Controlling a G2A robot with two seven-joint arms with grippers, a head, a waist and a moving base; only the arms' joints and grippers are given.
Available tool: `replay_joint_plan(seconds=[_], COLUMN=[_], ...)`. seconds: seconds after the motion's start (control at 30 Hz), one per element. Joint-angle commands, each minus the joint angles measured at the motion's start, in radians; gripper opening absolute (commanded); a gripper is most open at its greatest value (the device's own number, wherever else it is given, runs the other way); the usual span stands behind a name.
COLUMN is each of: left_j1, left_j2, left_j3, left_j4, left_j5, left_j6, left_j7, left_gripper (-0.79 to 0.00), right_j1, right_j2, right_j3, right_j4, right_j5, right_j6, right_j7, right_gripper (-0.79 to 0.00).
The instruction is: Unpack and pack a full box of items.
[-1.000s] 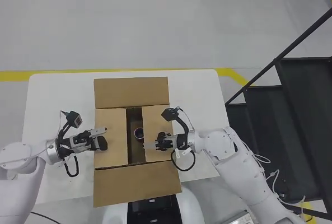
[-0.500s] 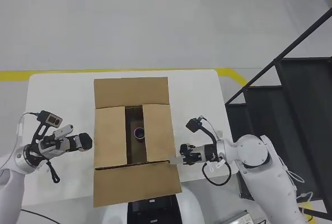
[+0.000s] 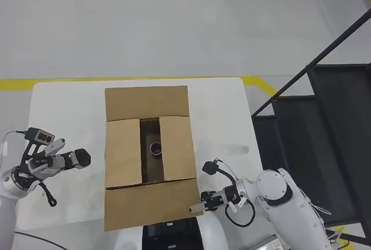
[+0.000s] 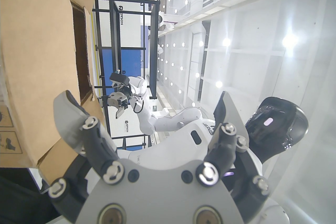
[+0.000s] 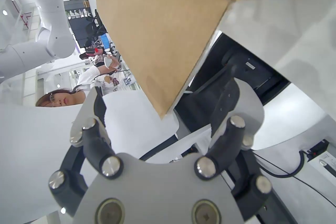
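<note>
Top view: the box (image 3: 123,153) sits mid-worktop (image 3: 60,106). Its far and near flaps are laid outward, and the two side flaps are folded in with a dark gap between them. A round item (image 3: 154,148) shows down in that gap. My left claw (image 3: 83,157) hangs over the worktop to the left of the box, apart from it. My right claw (image 3: 196,207) is at the right corner of the near flap (image 3: 151,206), by the worktop's near edge. Left wrist view: my left claw (image 4: 147,114) is spread wide with nothing between the fingers (image 4: 68,109). The box (image 4: 34,51) stands just beside one finger, with a cardboard wall and a raw flap edge showing. My right claw (image 4: 117,103) shows farther off past the box. Right wrist view: my right claw (image 5: 164,107) is spread wide. A corner of the near flap (image 5: 162,38) reaches in between the fingers (image 5: 231,101), and I cannot tell whether it touches either one.
</note>
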Motion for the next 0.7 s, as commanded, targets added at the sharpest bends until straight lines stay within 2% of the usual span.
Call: replay_joint_plan(seconds=[0.0,0.23,0.37,0.67], left_j1=[0.002,0.018,0.019,0.041], left_j2=[0.000,0.000,0.000,0.002], left_j3=[-0.002,-0.008,-0.011,-0.021], left_j4=[-0.005,-0.021,-0.023,-0.067], left_j5=[-0.001,-0.004,-0.007,-0.011], left_j6=[-0.002,-0.006,-0.007,-0.018], left_j7=[0.006,0.012,0.014,-0.017], left_gripper=[0.000,0.000,0.000,0.000], right_j1=[0.014,0.031,0.036,0.094], right_j2=[0.001,0.010,0.015,0.027], right_j3=[-0.026,-0.049,-0.043,-0.029], right_j4=[0.012,0.006,0.001,0.007], right_j5=[0.030,0.204,0.355,0.497], right_j6=[-0.013,-0.083,-0.122,-0.163], right_j7=[0.015,0.102,0.131,0.087], right_gripper=[0.000,0.000,0.000,0.000])
